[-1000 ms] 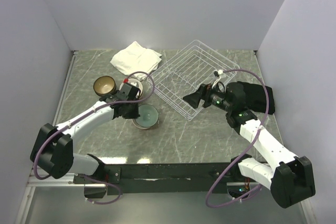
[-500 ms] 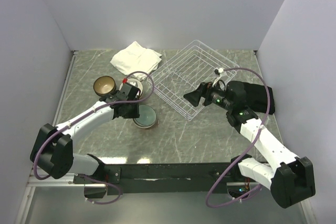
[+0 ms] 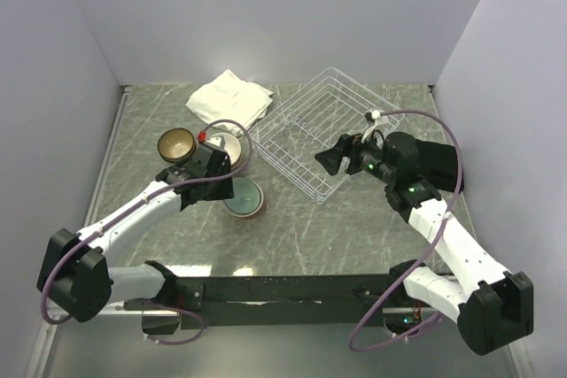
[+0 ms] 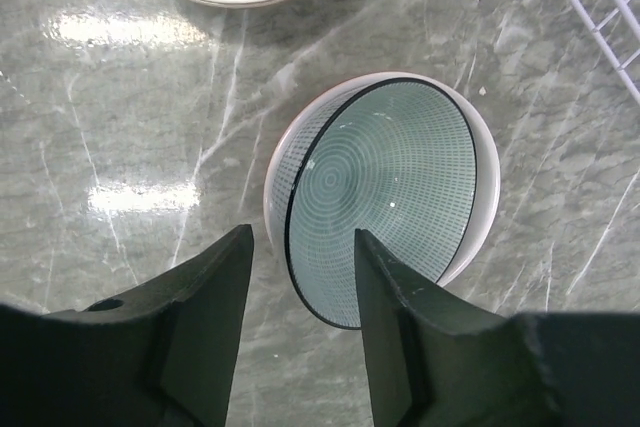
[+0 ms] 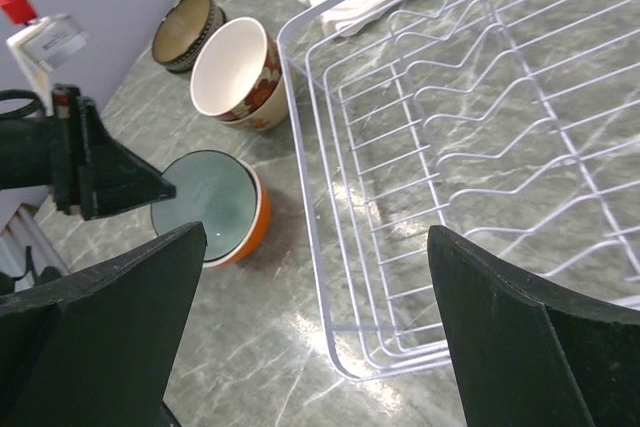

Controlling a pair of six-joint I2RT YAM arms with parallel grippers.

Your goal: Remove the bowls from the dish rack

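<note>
Teal bowl (image 4: pixel 385 197) is seen on the counter (image 3: pixel 301 227), mouth up, just left of the dish rack (image 3: pixel 292 143) and apart from it. Left claw (image 4: pixel 300 247) is hung over the bowl's near rim, fingers parted; nothing is pinched, and no contact with the rim can be made out. Right claw (image 3: pixel 326 162) is held spread wide above the rack's near-right side, nothing in it.

More bowls are parked farther back: a cream one (image 3: pixel 226 143) stacked on another and a brown one (image 3: pixel 175 142), all upright. No bowl is seen inside the rack, so the unloading is judged done or v. nearly.

Handling, as judged: bowls look glazed ceramic, so stiff, a bit heavy, slick, breakable if dropped. Best taken at the rim, one finger inside, one outside.

Orientation: bowls are round, so no long axis. Rack is set cornerwise, one corner toward the arms; its longer side can't be told w/ certainty.
</note>
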